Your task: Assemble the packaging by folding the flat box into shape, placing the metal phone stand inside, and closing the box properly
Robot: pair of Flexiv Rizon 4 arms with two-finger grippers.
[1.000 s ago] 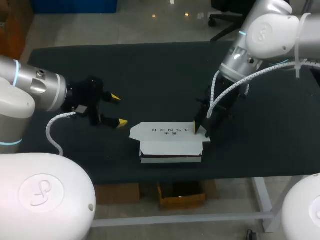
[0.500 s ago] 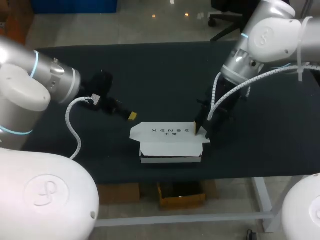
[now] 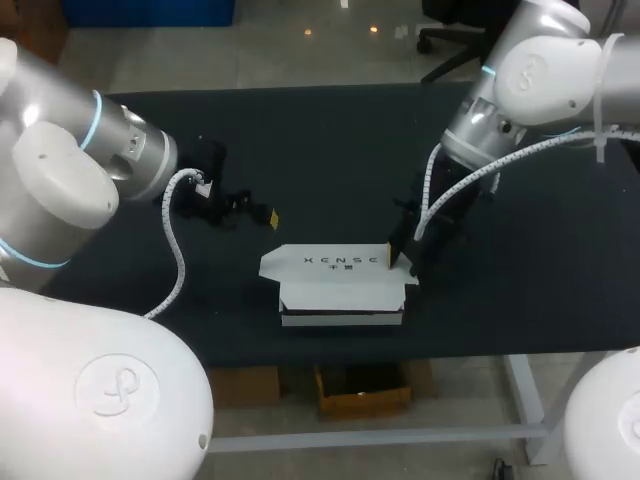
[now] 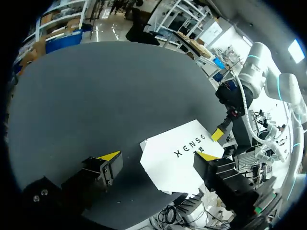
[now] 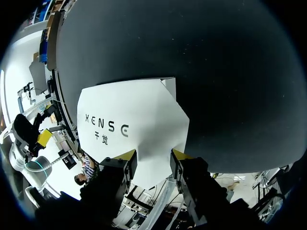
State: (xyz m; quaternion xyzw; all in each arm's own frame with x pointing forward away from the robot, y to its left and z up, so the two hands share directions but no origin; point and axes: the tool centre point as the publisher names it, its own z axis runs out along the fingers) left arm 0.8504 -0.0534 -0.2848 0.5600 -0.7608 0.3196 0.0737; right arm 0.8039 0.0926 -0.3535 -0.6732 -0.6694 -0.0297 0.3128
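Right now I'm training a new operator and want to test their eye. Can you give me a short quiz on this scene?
1. True or false: the left end effector is shut on the white box.
2. Which one is at the box's end? A) left end effector B) right end effector C) neither
3. What colour is the table?
Key: 1 false, it is open and apart from the box; 2 B; 3 black.
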